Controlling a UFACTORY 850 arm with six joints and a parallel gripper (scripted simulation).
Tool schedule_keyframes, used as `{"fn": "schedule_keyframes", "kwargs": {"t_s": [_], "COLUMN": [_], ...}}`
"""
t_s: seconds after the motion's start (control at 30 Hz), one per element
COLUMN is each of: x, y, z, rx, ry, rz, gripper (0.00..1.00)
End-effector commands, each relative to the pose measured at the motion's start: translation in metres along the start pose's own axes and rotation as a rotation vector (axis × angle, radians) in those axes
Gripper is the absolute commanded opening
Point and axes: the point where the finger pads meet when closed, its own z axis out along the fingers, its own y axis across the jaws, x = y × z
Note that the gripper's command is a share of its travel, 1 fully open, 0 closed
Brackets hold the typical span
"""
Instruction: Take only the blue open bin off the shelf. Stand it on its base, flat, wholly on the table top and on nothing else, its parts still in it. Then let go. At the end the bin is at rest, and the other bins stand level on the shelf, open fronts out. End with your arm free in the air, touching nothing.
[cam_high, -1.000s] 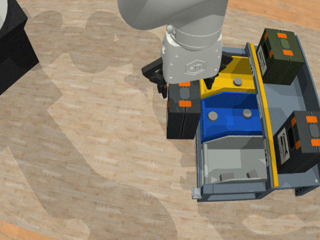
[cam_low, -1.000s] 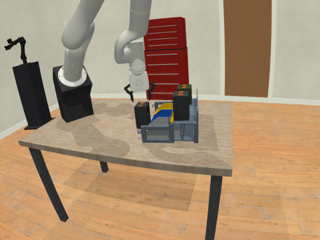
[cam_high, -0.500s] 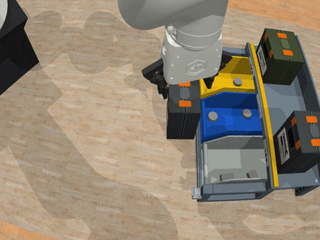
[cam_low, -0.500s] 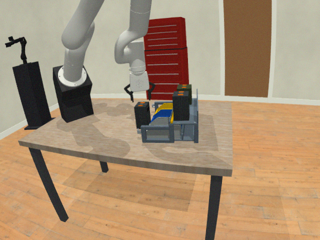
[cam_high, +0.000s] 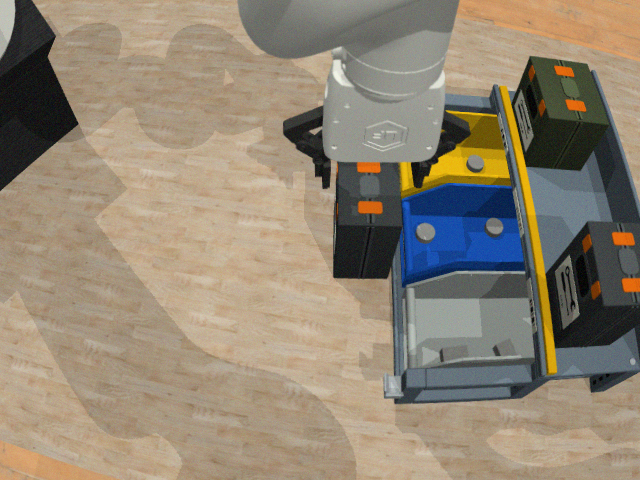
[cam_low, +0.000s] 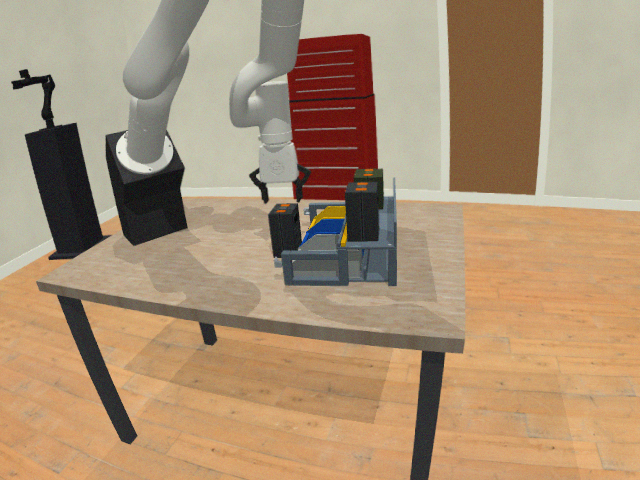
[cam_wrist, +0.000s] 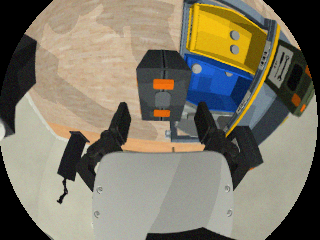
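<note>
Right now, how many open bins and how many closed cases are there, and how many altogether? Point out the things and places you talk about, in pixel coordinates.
Open bins: 3 (yellow (cam_high: 454, 173) (cam_wrist: 220, 45), blue (cam_high: 460, 248) (cam_low: 327, 226) (cam_wrist: 212, 91), grey (cam_high: 444, 315))
Cases: 3 (two black (cam_high: 368, 242) (cam_low: 283, 232) (cam_wrist: 164, 80), one green (cam_high: 560, 113) (cam_wrist: 295, 75))
Total: 6

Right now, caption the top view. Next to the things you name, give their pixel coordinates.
Open gripper (cam_high: 372, 180) (cam_low: 281, 200) (cam_wrist: 162, 109) above the black case (cam_high: 368, 248) (cam_low: 284, 232) (cam_wrist: 162, 95) before the blue bin (cam_high: 460, 245) (cam_low: 326, 227) (cam_wrist: 215, 87).
</note>
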Motion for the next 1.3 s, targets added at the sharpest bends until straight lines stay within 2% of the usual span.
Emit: {"fn": "schedule_keyframes", "kwargs": {"t_s": [0.0, 0.1, 0.27, 0.67, 0.83, 1.23, 1.27], "x": [0.0000, 0.0000, 0.0000, 0.0000, 0.0000, 0.0000, 0.0000], "y": [0.0003, 0.0003, 0.0003, 0.0003, 0.0003, 0.0003, 0.0003], "z": [-0.0001, -0.0001, -0.0002, -0.0002, -0.0002, -0.0002, -0.0003], "rx": [-0.007, -0.007, -0.006, -0.006, -0.004, -0.004, -0.003], "ry": [0.000, 0.000, 0.001, 0.001, 0.002, 0.002, 0.002], "rz": [0.010, 0.010, 0.268, 0.268, 0.526, 0.526, 0.577], "gripper": [1.00, 1.00, 1.00, 1.00, 1.00, 1.00, 1.00]}}
